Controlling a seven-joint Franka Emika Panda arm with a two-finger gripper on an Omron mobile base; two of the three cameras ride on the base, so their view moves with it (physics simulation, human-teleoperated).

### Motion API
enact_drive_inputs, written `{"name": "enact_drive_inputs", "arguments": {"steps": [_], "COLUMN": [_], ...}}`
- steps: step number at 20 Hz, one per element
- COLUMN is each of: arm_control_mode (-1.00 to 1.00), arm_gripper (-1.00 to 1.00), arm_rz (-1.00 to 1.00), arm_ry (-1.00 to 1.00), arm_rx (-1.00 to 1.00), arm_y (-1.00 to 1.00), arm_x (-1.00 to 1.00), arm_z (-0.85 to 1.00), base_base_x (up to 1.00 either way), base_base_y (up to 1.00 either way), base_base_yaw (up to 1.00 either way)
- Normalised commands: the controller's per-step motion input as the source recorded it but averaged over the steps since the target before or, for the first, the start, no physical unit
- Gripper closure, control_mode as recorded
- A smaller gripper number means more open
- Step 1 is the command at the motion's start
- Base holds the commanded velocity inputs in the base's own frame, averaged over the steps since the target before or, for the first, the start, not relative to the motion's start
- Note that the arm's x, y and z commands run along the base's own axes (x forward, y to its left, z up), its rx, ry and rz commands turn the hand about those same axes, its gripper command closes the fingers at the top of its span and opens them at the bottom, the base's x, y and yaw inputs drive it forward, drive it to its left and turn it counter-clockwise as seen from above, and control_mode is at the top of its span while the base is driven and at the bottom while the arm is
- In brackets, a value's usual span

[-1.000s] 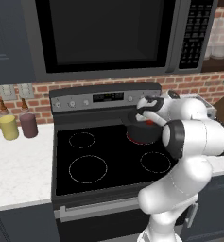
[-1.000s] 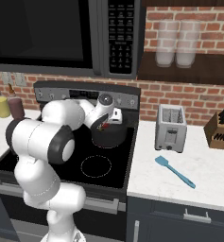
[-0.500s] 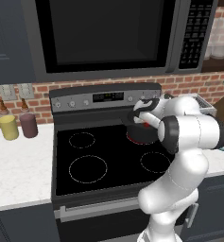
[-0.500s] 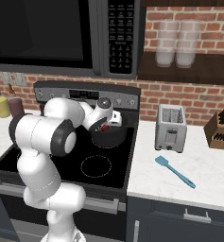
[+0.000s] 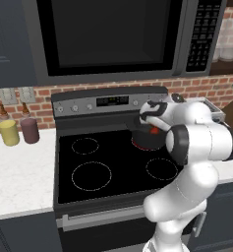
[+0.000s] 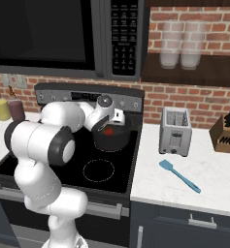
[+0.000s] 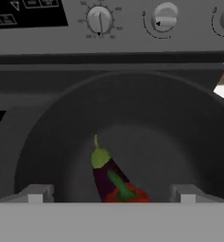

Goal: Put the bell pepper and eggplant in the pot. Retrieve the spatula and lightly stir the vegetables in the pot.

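The hand [image 7: 112,194] has spread wide, and the bell pepper [image 7: 126,194] now apparently lies in the pot [image 7: 52,142].

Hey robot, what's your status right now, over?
Claw open over the pot, holding nothing. Eggplant and bell pepper both inside the pot. Spatula lying on the counter by the toaster, path clear.

Left base view: from behind and left of the white arm, facing forward and down over the black glass cooktop [image 5: 96,162], at middle range. Right base view: from behind and right, same cooktop [image 6: 106,167] and the same round dark grey metal saucepan [image 6: 111,139] shared, seen from the other side. Hand view: very near, down into that saucepan [image 7: 52,142], with the stove's grey knob panel [image 7: 132,28] across the top.
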Motion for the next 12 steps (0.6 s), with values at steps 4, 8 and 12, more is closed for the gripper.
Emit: {"name": "enact_drive_inputs", "arguments": {"steps": [4,8,12], "arm_control_mode": [-1.00,-1.00,-1.00], "arm_gripper": [-1.00,-1.00,-1.00], "arm_rz": [-0.09,-0.05,-0.04], "arm_ry": [0.00,0.00,0.00], "arm_rx": [0.00,0.02,0.15], "arm_y": [0.05,-0.09,-0.54], "arm_x": [0.00,-0.54,-1.00], "arm_z": [0.48,0.60,0.32], "base_base_x": [0.00,0.00,0.00], "base_base_y": [0.00,0.00,0.00], "base_base_yaw": [0.00,0.00,0.00]}}
